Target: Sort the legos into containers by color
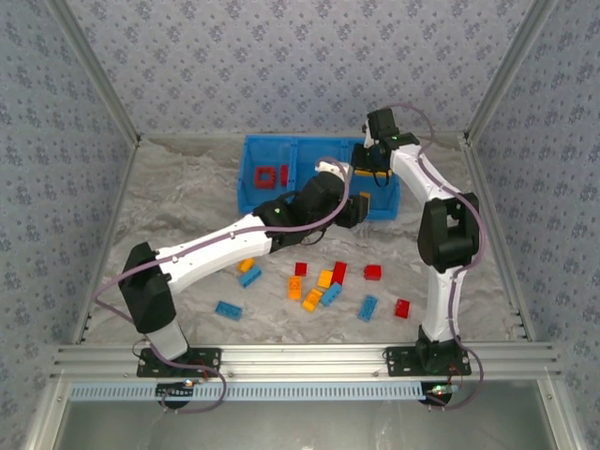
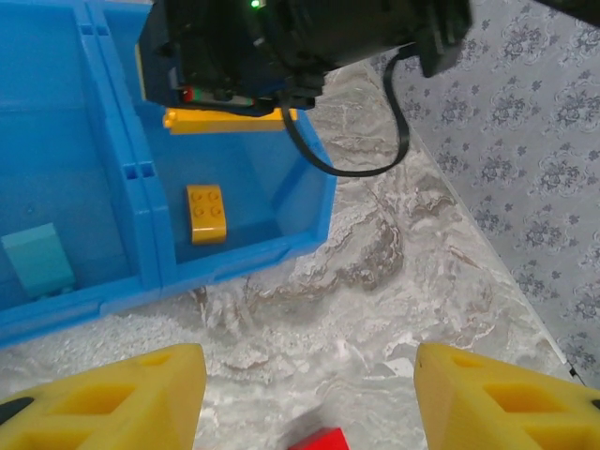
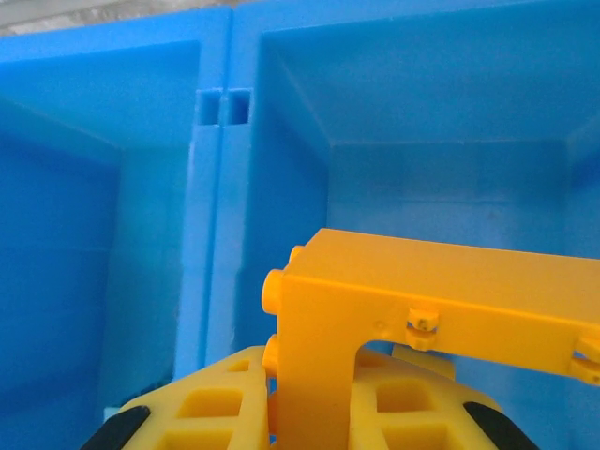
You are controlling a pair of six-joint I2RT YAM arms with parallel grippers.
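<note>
The long blue tray [image 1: 251,155] of containers stands at the back. My right gripper [image 1: 369,165] hangs over its right compartment [image 3: 441,112], shut on a yellow hollow frame [image 3: 441,291] that it holds by one leg. The left wrist view shows that frame [image 2: 225,121] above a yellow brick [image 2: 206,214] lying in the compartment, and a light blue brick [image 2: 37,262] in the middle one. A red frame [image 1: 269,176] lies in the left compartment. My left gripper [image 2: 309,375] is open by the tray's front right corner [image 2: 314,234]. A red brick's corner [image 2: 321,439] shows low between its fingers, touching neither.
Several loose red [image 1: 372,272], blue [image 1: 228,309] and orange [image 1: 325,278] bricks lie scattered on the marbled table between the two arm bases. The left arm [image 1: 234,244] stretches diagonally across the table. Patterned walls close in the left, right and back sides.
</note>
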